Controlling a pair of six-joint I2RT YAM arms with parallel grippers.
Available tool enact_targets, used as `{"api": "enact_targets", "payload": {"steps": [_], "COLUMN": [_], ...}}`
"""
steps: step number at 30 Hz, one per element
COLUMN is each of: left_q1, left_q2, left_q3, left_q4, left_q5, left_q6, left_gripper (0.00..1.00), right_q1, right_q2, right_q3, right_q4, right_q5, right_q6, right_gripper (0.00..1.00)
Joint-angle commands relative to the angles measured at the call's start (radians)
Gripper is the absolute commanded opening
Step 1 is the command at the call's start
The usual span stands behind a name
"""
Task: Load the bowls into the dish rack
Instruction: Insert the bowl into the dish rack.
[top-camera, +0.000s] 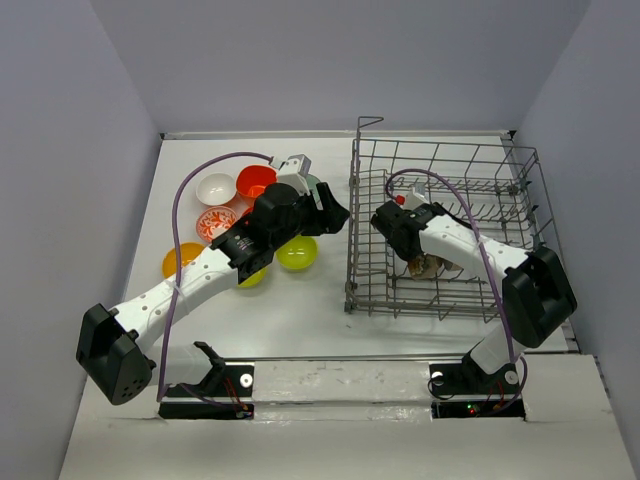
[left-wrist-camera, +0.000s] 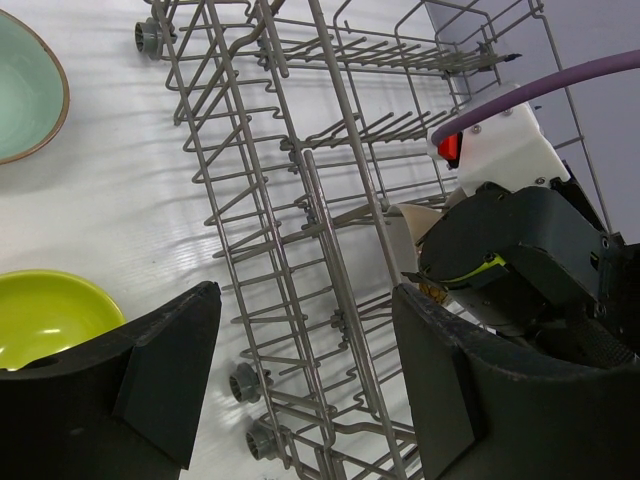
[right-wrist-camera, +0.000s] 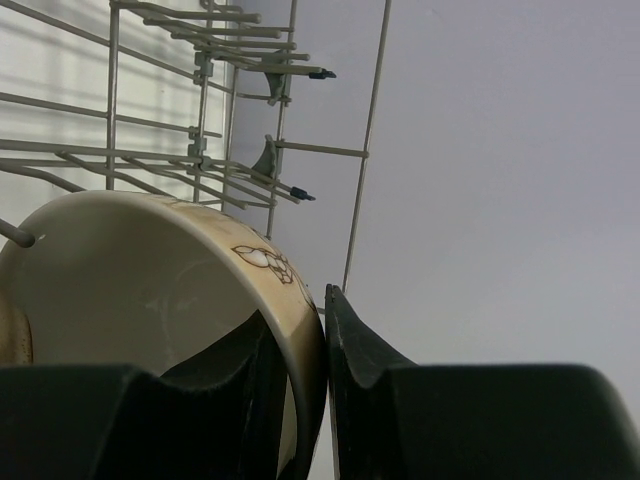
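The grey wire dish rack (top-camera: 356, 190) stands at the right. My right gripper (top-camera: 421, 262) is inside it, shut on the rim of a cream bowl with a brownish pattern (top-camera: 432, 266). In the right wrist view the fingers (right-wrist-camera: 300, 335) pinch the bowl's wall (right-wrist-camera: 130, 270) among the tines. My left gripper (top-camera: 336, 214) is open and empty beside the rack's left wall; its view (left-wrist-camera: 305, 310) looks at the rack (left-wrist-camera: 300, 180). Loose bowls lie at the left: white (top-camera: 216, 187), red-orange (top-camera: 254, 180), red-patterned (top-camera: 215, 223), orange (top-camera: 179, 259), lime green (top-camera: 298, 254).
A small yellow-green bowl (top-camera: 252, 278) lies under the left arm. A pale teal bowl (left-wrist-camera: 25, 90) and the lime bowl (left-wrist-camera: 45, 315) show in the left wrist view. The right arm's wrist (left-wrist-camera: 520, 240) sits inside the rack. Walls enclose the table.
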Motion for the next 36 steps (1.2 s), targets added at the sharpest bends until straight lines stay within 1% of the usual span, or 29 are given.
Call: {"api": "enact_targets", "payload": {"steps": [1, 11, 16, 30, 31, 36], "left_q1": [0.004, 0.004, 0.004, 0.004, 0.004, 0.003], "left_q2": [0.001, 0.007, 0.008, 0.010, 0.010, 0.008], "left_q3": [-0.004, -0.001, -0.001, -0.002, -0.002, -0.004], "left_q4": [0.040, 0.040, 0.040, 0.042, 0.042, 0.045], "left_q5": [0.013, 0.017, 0.018, 0.020, 0.020, 0.020], "left_q6": [0.014, 0.011, 0.011, 0.011, 0.011, 0.010], "left_gripper": [0.78, 0.78, 0.78, 0.78, 0.78, 0.78], "right_q1": [0.010, 0.001, 0.001, -0.036, -0.036, -0.056], "right_q2": [-0.012, -0.066, -0.089, -0.141, -0.146, -0.184], "right_q3": [0.004, -0.038, -0.060, -0.040, -0.039, -0.046], "right_q4": [0.029, 0.090, 0.110, 0.114, 0.112, 0.110], "right_q5": [0.089, 0.204, 0.220, 0.278, 0.284, 0.307], "right_q6": [0.021, -0.058, -0.071, -0.071, -0.102, -0.111], "right_gripper": [0.01, 0.01, 0.01, 0.01, 0.01, 0.01]}}
